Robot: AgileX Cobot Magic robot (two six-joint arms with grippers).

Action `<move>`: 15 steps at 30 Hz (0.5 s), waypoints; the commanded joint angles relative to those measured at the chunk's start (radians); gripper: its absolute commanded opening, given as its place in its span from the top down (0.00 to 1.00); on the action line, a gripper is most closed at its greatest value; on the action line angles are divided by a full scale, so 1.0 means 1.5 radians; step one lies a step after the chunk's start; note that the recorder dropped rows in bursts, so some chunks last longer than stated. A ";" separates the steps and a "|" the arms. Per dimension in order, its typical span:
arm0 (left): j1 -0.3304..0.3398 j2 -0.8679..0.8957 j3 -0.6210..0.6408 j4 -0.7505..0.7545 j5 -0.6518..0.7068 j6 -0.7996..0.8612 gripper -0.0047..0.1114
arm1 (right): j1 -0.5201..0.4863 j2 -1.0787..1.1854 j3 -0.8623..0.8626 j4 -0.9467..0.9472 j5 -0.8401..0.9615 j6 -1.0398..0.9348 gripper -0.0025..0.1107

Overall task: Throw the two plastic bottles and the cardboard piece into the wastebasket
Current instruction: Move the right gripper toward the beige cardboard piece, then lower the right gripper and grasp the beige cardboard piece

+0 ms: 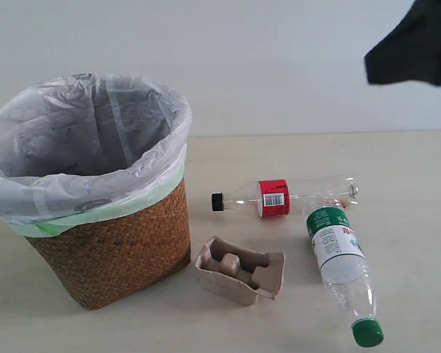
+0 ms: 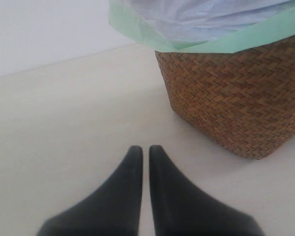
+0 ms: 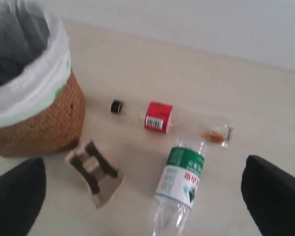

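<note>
The wicker wastebasket (image 1: 114,246), lined with a white bag, stands at the left. The slim red-label bottle (image 1: 279,197) lies on its side with its black cap toward the basket. The larger green-label bottle (image 1: 340,268) lies beside it, green cap toward the front. The cardboard piece (image 1: 240,273) rests between the basket and the bottles. My right gripper (image 3: 142,164) hangs open high up to the right of the green-label bottle (image 3: 179,184) and the cardboard piece (image 3: 94,172), holding nothing. My left gripper (image 2: 145,150) is shut and empty, low over the table beside the wastebasket (image 2: 236,98).
A dark part of my right arm (image 1: 415,44) shows at the exterior view's top right. The pale table (image 1: 397,169) ends at a white wall behind.
</note>
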 commanded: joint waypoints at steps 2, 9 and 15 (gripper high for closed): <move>0.002 -0.006 0.003 -0.006 -0.006 -0.006 0.93 | 0.006 0.158 -0.043 0.027 0.117 -0.039 0.07; 0.002 -0.006 0.003 -0.006 -0.006 -0.006 0.93 | 0.006 0.323 -0.043 0.213 0.103 -0.319 0.07; 0.002 -0.006 0.003 -0.006 -0.006 -0.006 0.93 | 0.027 0.420 -0.043 0.205 0.100 -0.409 0.07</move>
